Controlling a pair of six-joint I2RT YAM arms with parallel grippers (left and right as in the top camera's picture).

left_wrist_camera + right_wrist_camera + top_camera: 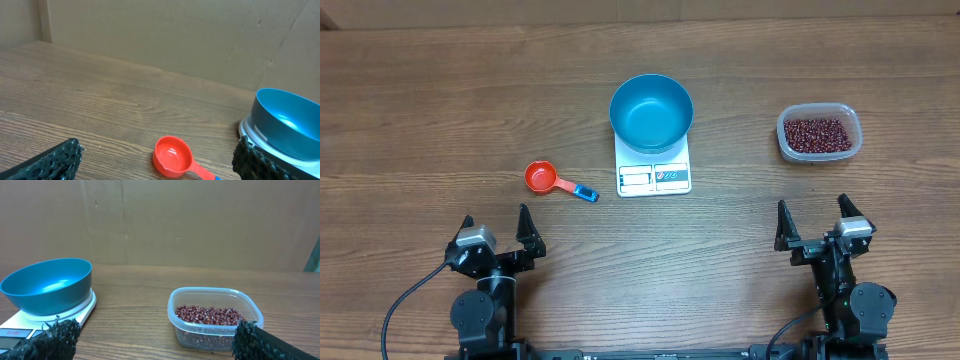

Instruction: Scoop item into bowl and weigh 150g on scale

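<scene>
Currently, overhead: bowl (651, 112) sits on the scale (654, 177) at mid-table, covering the far part of the platform; the display strip and label panels show on the near edge, readout too small to read. Bowl interior plain blue. Beans (817, 134) lie in a clear tub (785, 142) well to the right of the scale, apart from it. Red scoop (542, 178) with a blue handle tip lies flat on the table (420, 100) left of the scale, near but not touching it, cup side up. Left end effector (496, 228) at the near left edge, jaws spread wide, gripping nothing. Right end effector (813, 222) at the near right edge, jaws likewise spread wide, gripping nothing. Both are well apart from every object

Left wrist: fingertips (257, 162) at the two bottom corners, wide gap between them. Scoop lies in that gap, further off, untouched. Bowl on scale at the right edge of view

Right wrist: fingertips at the bottom corners, spread wide. Bowl on scale at left; tub right of centre, with the beans forming a shallow red-brown layer in its bottom. Nothing lies between the tips
</scene>
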